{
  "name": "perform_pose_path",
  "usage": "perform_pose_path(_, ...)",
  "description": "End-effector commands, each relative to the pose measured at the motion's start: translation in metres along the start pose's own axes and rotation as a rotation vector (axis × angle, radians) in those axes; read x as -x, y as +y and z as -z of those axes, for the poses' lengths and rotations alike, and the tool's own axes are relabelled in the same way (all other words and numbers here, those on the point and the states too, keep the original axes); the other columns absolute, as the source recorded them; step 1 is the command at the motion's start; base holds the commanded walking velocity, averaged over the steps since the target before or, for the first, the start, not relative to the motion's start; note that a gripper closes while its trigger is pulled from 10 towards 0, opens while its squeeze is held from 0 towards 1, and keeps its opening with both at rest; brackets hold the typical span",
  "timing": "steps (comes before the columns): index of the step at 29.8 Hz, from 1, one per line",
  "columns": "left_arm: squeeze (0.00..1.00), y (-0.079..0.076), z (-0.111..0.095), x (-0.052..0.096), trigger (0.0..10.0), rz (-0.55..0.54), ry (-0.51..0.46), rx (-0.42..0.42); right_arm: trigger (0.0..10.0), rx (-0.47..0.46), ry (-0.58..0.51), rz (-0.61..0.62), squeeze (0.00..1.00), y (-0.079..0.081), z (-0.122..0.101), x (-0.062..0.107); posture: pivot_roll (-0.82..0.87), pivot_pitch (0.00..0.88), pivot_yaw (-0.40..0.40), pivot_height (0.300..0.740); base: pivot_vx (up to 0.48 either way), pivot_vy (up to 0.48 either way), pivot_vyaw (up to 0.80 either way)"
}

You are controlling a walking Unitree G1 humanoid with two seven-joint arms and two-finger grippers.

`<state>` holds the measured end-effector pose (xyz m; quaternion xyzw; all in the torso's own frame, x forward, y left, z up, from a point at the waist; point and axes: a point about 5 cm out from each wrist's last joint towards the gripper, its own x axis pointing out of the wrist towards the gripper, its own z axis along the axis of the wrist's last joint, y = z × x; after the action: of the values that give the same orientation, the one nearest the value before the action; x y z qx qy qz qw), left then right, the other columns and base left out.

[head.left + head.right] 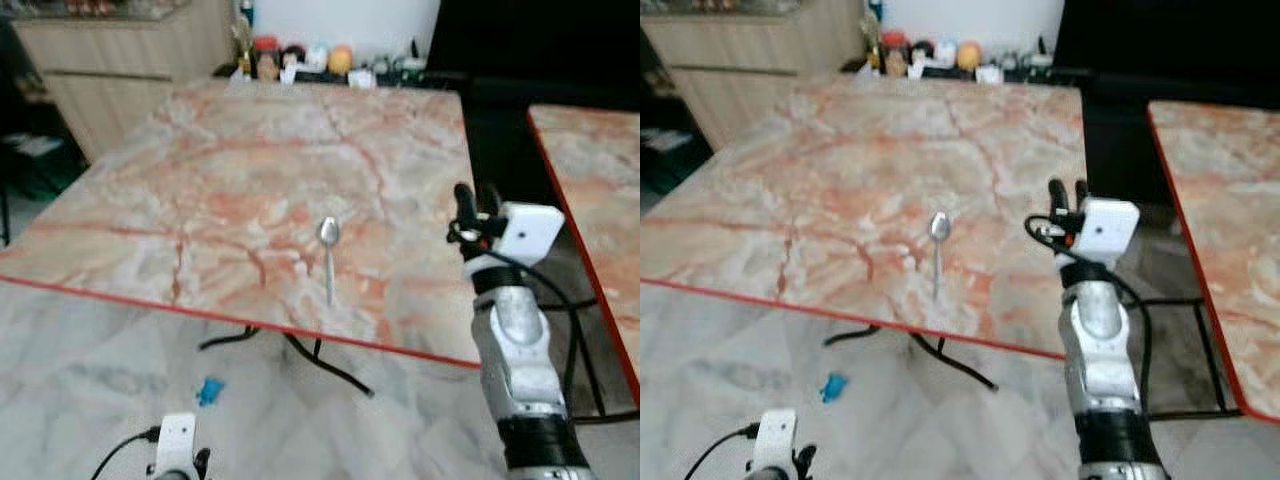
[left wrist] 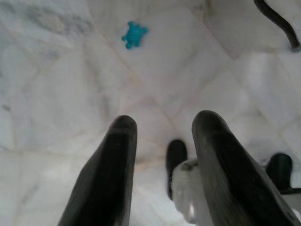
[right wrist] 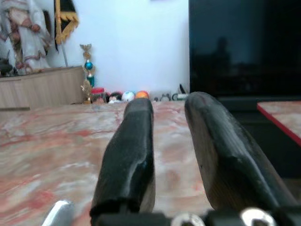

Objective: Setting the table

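Left eye view: a spoon point(image 1: 329, 254) lies near the table's point(image 1: 200, 200) near edge, the right gripper point(image 1: 474, 205) raised just right of it.

Right wrist view: its fingers point(image 3: 129, 155) stand narrowly apart, empty.

Left wrist view: the left gripper point(image 2: 162, 141) hangs parted over floor.

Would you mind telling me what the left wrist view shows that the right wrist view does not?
The left wrist view looks down at the pale marble floor with a small blue object lying on it. The right wrist view looks level across the marble table, with the spoon at the frame edge and a dark screen behind. Both show two black fingers held apart, holding nothing.
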<state>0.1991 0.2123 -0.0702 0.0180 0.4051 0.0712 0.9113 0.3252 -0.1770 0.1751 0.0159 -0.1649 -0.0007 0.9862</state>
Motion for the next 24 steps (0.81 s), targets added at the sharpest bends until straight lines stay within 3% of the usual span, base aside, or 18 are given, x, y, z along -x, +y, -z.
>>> perform_pose_path(1, 0.00, 0.0069, 0.0076, 0.0020, 10.0, -0.019, 0.024, 0.001, 10.0, -0.017, -0.007, -0.020, 0.00, 0.0076, -0.0026, -0.0027, 0.00, 0.050, 0.005, 0.740, 0.000, 0.352, 0.00)
perform_pose_path(17, 0.00, 0.0062, 0.0069, 0.0018, 10.0, -0.015, 0.022, -0.001, 10.0, -0.034, 0.001, -0.002, 0.00, 0.0062, -0.0006, -0.0027, 0.00, 0.052, 0.004, 0.740, 0.000, 0.346, 0.00)
perform_pose_path(24, 0.00, 0.0057, 0.0067, 0.0017, 10.0, -0.008, 0.024, -0.004, 10.0, -0.037, 0.005, 0.005, 0.00, 0.0055, 0.0002, -0.0024, 0.00, 0.054, 0.003, 0.740, 0.000, 0.000, 0.00)
